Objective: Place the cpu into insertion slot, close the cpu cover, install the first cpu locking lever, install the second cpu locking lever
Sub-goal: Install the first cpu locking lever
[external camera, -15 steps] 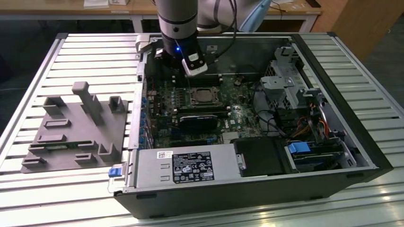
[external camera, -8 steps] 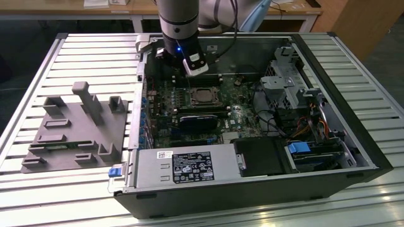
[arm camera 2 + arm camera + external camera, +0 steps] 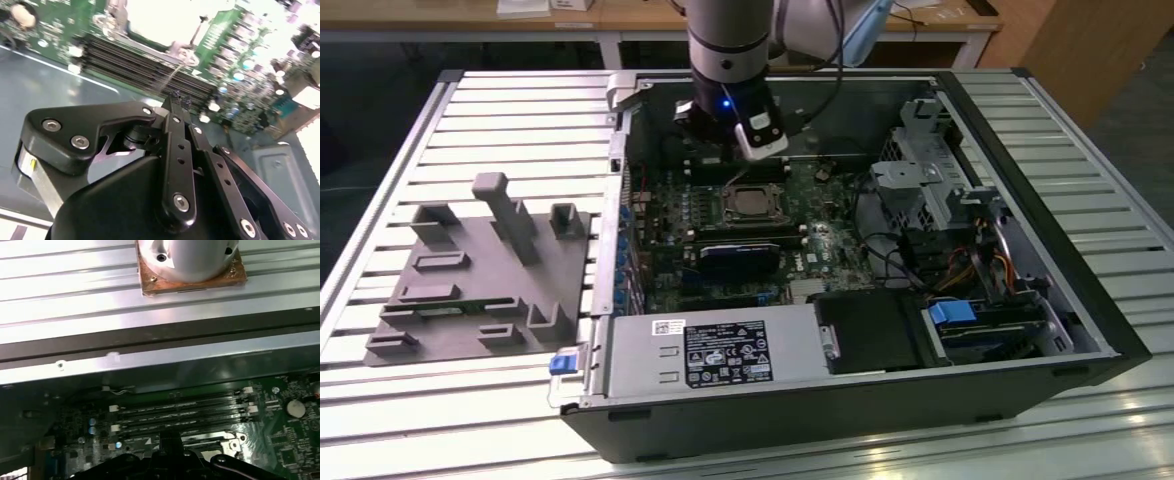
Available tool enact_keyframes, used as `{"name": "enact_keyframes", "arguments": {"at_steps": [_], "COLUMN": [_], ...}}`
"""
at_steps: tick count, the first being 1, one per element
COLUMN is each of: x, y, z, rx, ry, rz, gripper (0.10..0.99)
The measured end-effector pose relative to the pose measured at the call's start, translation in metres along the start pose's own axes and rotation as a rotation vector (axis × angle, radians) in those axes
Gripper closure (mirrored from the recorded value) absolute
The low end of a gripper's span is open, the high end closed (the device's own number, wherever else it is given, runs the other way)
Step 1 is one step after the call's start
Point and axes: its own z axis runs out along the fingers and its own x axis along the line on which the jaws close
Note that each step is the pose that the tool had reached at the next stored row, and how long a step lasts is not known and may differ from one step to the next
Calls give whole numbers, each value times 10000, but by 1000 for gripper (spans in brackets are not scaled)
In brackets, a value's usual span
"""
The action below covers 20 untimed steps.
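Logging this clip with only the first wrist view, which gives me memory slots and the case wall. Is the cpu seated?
Observer: In the exterior view the cpu lies in the insertion slot, silver top up.
Operator: And the gripper?
Observer: In the second wrist view the gripper is shut, its tips beside a thin silver lever; whether it grips it, I cannot tell.
Operator: Anything outside?
Observer: A grey fixture lies on the slatted table, at the exterior view's left of the case.

No print is legible: the labels point(image 3: 727, 352) on the grey power-supply box point(image 3: 638, 372) are too small to read.
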Motion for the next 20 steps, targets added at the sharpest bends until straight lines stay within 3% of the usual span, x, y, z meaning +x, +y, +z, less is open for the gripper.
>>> {"name": "enact_keyframes", "arguments": {"at_steps": [3,8,10,12,14,20], "x": [-98,-106,-107,-107,-107,-101], "y": [15,16,14,10,8,5], "z": [6,7,17,26,31,38], "rx": [0,-1,-11,-34,-67,-202], "ry": [0,4,-50,-197,-403,-1222], "rz": [0,-19,-46,-94,-158,-427], "gripper": [984,984,984,984,984,984]}}
